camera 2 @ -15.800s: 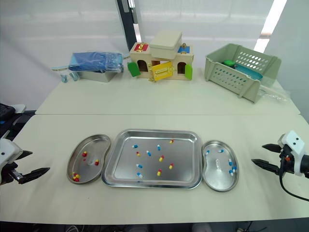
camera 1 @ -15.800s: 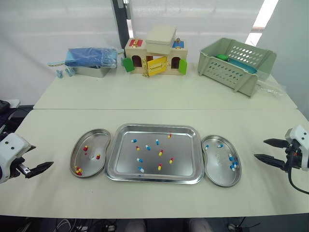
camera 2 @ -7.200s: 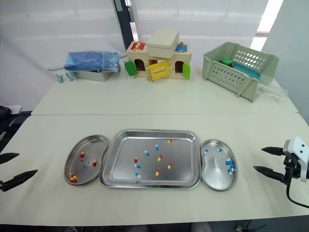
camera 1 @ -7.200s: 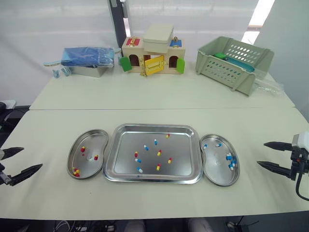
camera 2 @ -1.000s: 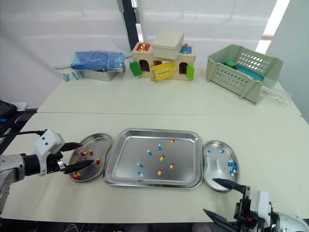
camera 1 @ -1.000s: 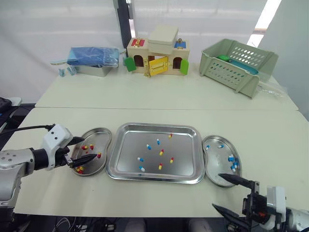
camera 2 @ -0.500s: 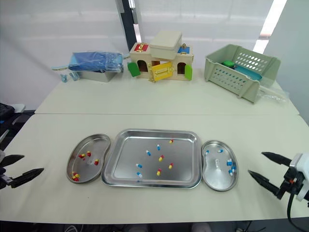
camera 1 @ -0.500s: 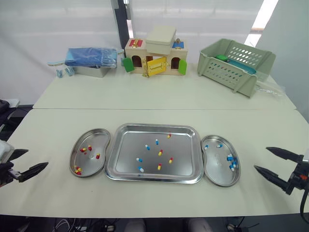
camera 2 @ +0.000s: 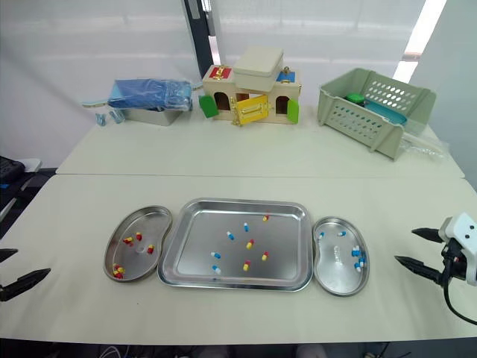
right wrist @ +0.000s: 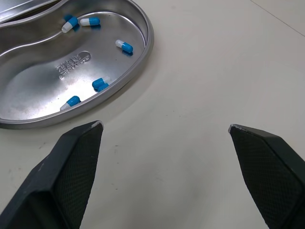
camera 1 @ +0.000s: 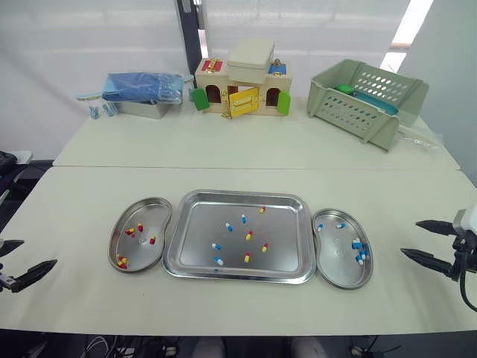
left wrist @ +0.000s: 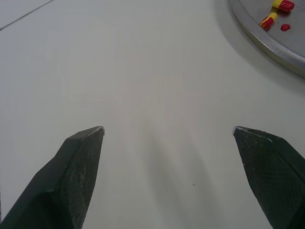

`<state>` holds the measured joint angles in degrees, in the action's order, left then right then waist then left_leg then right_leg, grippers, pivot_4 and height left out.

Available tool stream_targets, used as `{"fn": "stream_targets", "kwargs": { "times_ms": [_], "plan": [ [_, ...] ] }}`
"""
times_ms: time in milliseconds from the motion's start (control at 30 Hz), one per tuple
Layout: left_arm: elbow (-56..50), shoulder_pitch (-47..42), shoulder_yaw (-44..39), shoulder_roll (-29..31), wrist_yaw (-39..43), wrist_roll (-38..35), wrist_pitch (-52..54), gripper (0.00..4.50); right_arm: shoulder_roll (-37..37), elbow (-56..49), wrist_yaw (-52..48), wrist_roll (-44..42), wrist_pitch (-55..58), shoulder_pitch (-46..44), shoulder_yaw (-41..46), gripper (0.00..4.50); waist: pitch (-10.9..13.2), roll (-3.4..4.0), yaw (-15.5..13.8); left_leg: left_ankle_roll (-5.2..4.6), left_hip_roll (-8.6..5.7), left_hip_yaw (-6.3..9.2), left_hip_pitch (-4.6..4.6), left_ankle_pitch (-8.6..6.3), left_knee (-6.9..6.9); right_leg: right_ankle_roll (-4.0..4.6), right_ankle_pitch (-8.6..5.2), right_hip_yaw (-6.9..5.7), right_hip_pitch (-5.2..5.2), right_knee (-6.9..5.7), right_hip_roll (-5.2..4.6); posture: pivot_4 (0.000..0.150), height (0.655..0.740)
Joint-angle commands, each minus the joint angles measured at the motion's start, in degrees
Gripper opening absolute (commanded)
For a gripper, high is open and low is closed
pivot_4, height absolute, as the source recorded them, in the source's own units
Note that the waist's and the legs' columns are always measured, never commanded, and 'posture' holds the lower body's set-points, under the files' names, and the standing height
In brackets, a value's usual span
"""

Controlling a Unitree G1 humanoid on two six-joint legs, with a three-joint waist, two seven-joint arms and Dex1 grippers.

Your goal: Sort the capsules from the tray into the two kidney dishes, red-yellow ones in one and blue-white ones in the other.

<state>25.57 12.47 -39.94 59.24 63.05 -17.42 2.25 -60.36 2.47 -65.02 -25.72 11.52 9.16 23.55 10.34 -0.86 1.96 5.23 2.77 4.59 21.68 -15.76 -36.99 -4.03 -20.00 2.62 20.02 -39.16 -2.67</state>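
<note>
Left gripper [camera 1: 39,253] low at lower-left edge, right gripper [camera 1: 410,238] at lower-right edge. Both over bare table [camera 1: 238,149], fingers spread wide, empty. Capsules [camera 1: 248,236] lie in centre tray [camera 1: 283,224], between kidney dishes [camera 1: 145,216].

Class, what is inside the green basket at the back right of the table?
In the basket sit a small green object and a flat teal object. The near wall hides their lower parts and the basket's floor, so anything else inside cannot be told.
</note>
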Motion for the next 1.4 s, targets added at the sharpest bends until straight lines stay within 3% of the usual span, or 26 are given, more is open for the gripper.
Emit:
{"fn": "stream_targets", "kwargs": {
  "times_ms": [33,200,433,567,833,1033,1200,1367,1400],
  "plan": [
    [-2.1,0.4,-1.8,-0.5,-0.1,-1.6,-1.0,4.48,0.3,0.6,-1.2,0.4,-2.2,-1.6,1.4,4.50,0.0,0.00,0.0,0.00,0.00,0.00,0.00,0.00,0.00,0.00,0.00,0.00,0.00,0.00,0.00,0.150,0.7400],
    [-11.6,3.3,-2.6,-8.2,3.3,-6.8,-7.4,4.48,0.2,3.0,-3.3,1.0,-4.2,-4.0,0.3,4.50,0.0,0.01,0.0,0.01,0.00,-0.03,0.01,0.00,-0.01,0.00,0.00,0.01,-0.01,0.03,-0.02,0.150,0.7400],
    [-34.3,19.7,1.4,-18.0,10.9,-13.1,-8.2,4.48,-3.2,5.5,-9.1,2.4,-1.2,-8.5,-4.2,4.50,0.0,0.01,0.4,0.01,0.01,-0.09,-0.01,0.00,-0.01,0.00,0.00,0.07,-0.04,0.04,-0.04,0.150,0.7400],
    [-41.1,25.2,6.0,-25.1,14.1,-15.7,-12.7,4.48,-4.5,4.9,-11.5,1.7,1.3,-10.8,-5.6,4.50,0.0,0.06,0.2,0.01,-0.01,-0.10,-0.06,0.00,-0.04,-0.01,0.01,0.07,-0.11,0.05,-0.06,0.150,0.7400],
    [-40.4,27.8,13.7,-40.7,11.5,-15.6,-24.7,4.48,-3.7,-9.8,-10.5,-5.2,8.9,-12.3,-3.5,4.50,-0.2,0.26,-0.1,0.00,-0.06,-0.09,-0.08,-0.01,-0.05,-0.03,0.02,0.06,-0.23,0.14,-0.09,0.150,0.7400],
    [-36.3,26.4,16.0,-45.2,10.0,-15.9,-31.5,4.48,-1.2,-28.1,-2.5,-11.7,25.5,-24.5,-16.9,4.50,-0.2,0.34,0.1,-0.01,-0.03,-0.01,-0.24,-0.01,-0.02,-0.03,0.01,0.04,-0.35,0.16,-0.02,0.150,0.7400],
    [-35.9,26.2,17.0,-45.5,7.4,-16.1,-32.1,4.48,7.0,-32.7,7.1,-9.6,39.8,-39.2,-31.8,4.50,-0.2,0.29,-0.1,0.00,-0.05,0.00,-0.16,-0.01,-0.06,-0.03,0.01,0.02,-0.29,0.18,-0.05,0.150,0.7400],
    [-36.5,27.5,18.6,-46.2,5.4,-16.2,-33.0,4.48,22.2,-28.0,16.8,-5.8,48.4,-50.0,-42.6,4.50,-0.3,0.25,0.1,-0.01,-0.04,0.08,0.07,-0.01,-0.04,-0.01,0.03,0.01,0.06,0.06,-0.02,0.150,0.7400],
    [-37.7,27.8,19.0,-46.5,4.2,-16.2,-32.8,4.50,24.1,-27.8,17.7,-5.2,49.1,-50.9,-44.1,4.31,-0.3,0.24,0.0,-0.01,-0.04,0.08,0.11,-0.01,-0.04,0.00,0.03,0.00,0.09,0.06,-0.02,0.150,0.7400]
  ]
}}
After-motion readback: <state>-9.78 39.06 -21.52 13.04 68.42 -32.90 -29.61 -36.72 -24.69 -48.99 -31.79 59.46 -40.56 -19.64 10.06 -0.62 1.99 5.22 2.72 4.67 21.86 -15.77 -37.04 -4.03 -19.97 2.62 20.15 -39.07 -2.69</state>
